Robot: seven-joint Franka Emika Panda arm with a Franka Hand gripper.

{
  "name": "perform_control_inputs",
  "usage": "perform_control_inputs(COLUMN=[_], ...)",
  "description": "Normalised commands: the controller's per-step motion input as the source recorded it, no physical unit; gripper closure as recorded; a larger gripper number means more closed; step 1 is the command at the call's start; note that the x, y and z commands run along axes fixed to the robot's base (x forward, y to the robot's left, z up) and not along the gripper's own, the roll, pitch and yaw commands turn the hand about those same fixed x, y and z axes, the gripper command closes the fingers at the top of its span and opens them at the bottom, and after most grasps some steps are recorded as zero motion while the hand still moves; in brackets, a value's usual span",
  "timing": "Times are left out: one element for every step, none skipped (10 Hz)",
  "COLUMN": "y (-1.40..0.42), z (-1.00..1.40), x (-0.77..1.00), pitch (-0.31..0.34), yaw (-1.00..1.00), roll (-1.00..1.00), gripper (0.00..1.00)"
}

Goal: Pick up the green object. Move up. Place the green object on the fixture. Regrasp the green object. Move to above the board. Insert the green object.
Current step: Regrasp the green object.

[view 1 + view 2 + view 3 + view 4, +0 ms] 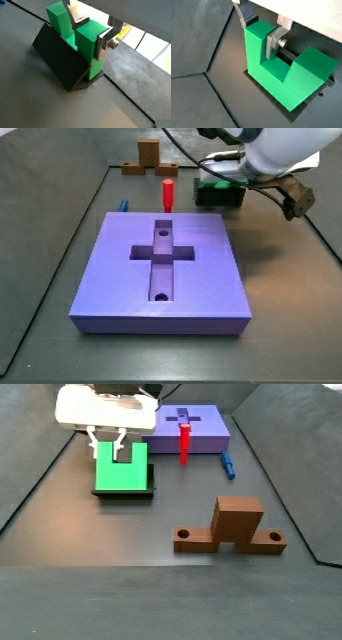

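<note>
**Fingers around one green prong, at the fixture**

My gripper (pixel 264 31) is closing, its plates either side of one prong of the green object (pixel 288 75); it seems a grip, though pad contact is hidden. The bright green U-shaped piece sits in the dark fixture (pixel 57 57), mostly uncovered. My arm hides it in a side view, beyond the board (pixel 160 268).

A red cylinder peg (pixel 167 194) stands upright just beside the purple slab's far edge. A small blue piece (pixel 227 465) lies near that slab. A brown upright block (pixel 237 526) on a base stands well apart from it.
</note>
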Motion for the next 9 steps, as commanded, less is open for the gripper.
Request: perform_control_inputs(y=[0.00,0.00,0.00,0.00,0.00,0.00,0.00,0.00,0.00], z=[0.00,0.00,0.00,0.00,0.00,0.00,0.00,0.00,0.00], x=[0.00,0.00,0.00,0.00,0.00,0.00,0.00,0.00,0.00], pitch=[0.000,0.000,0.000,0.000,0.000,0.000,0.000,0.000,0.000], yaw=[0.00,0.00,0.00,0.00,0.00,0.00,0.00,0.00,0.00], roll=[0.00,0.00,0.00,0.00,0.00,0.00,0.00,0.00,0.00], gripper=[1.00,1.00,1.00,1.00,1.00,1.00,1.00,1.00,1.00])
